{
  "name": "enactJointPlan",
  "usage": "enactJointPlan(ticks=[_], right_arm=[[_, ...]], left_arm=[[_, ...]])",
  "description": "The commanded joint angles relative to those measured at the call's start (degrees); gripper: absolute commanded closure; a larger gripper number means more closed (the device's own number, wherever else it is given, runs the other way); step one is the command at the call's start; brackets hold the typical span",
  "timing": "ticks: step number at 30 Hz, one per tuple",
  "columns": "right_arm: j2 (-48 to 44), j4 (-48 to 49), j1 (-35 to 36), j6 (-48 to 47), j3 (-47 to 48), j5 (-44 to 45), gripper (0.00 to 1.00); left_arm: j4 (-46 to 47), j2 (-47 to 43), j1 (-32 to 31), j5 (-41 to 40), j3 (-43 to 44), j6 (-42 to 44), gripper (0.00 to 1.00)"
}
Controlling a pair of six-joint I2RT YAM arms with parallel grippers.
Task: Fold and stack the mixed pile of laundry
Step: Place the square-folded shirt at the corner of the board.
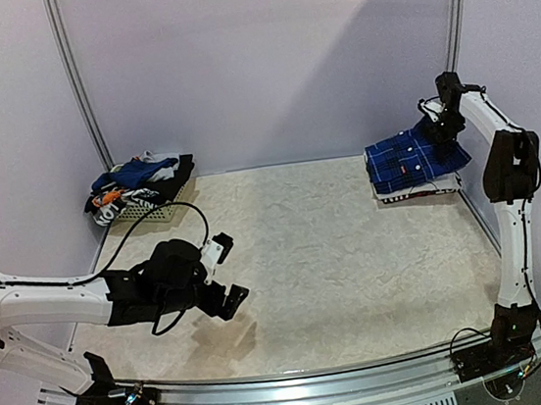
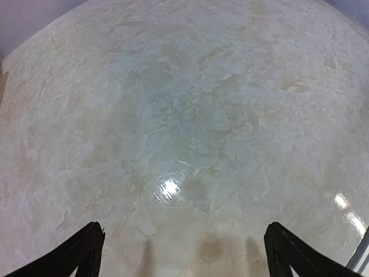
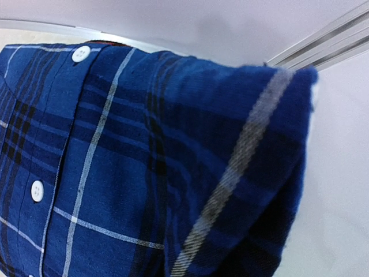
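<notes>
The mixed laundry pile (image 1: pixel 140 182), with navy, black, grey and orange-white pieces, lies heaped in the back left corner. A folded blue-and-black plaid shirt (image 1: pixel 409 158) (image 3: pixel 115 173) rests on a pale folded piece (image 1: pixel 419 188) at the back right. My right gripper (image 1: pixel 436 130) sits at the shirt's far right corner, shut on the cloth, which bunches up toward it. Plaid cloth fills the right wrist view and hides the fingers. My left gripper (image 1: pixel 231 269) (image 2: pixel 185 231) hovers open over the bare marbled table (image 2: pixel 184 115) at the left, holding nothing.
A small white slatted basket (image 1: pixel 158 214) holds the pile by the left wall. Aluminium frame posts (image 1: pixel 79 88) (image 1: pixel 455 12) rise at the back corners. The right arm's upright link (image 1: pixel 516 232) stands along the table's right edge.
</notes>
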Motion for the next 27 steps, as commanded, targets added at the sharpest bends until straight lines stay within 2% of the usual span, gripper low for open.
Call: enactJointPlan(ticks=[1,3,5,6,7,13,17,18,23,27], right_arm=[[0.3,5.0,-0.7,1.3,0.0,5.2,0.9],[0.3,5.5,-0.7,2.3,-0.1,5.3,0.7],[0.3,5.1,-0.7,2.8,-0.1,5.0,0.43],[0.3,5.1,-0.7,3.1,-0.1,5.3,0.33],[0.3,5.0,-0.7,3.4,-0.1,5.7,0.29],[-0.7,5.2,-0.1,5.4,-0.1,9.0,0.22],[-3.7,5.8,2.6,8.5,-0.2,9.9,0.03],[-4.7,6.2,3.4,9.0,-0.3,10.1,0.01],[-8.1,6.6,4.7,17.8,-0.9,9.4,0.01],[-11.6,7.6,4.7,29.6,-5.3,1.8,0.01]], left_arm=[[0.2,1.3,-0.6,0.4,0.3,-0.2,0.01],[0.2,1.3,-0.6,0.4,0.3,-0.2,0.01],[0.2,1.3,-0.7,0.6,0.5,-0.2,0.01],[0.2,1.4,-0.7,0.6,0.5,-0.2,0.01],[0.2,1.3,-0.8,0.6,0.5,-0.2,0.01],[0.5,1.4,-1.1,0.6,0.7,-0.1,0.01],[0.3,1.9,-1.2,-0.1,1.5,-0.4,0.01],[-0.1,2.1,-1.2,-0.6,1.8,-0.6,0.01],[-2.2,1.6,-1.3,-4.5,3.4,-2.1,0.01],[-4.0,0.0,-1.3,-10.3,4.3,-3.3,0.01]])
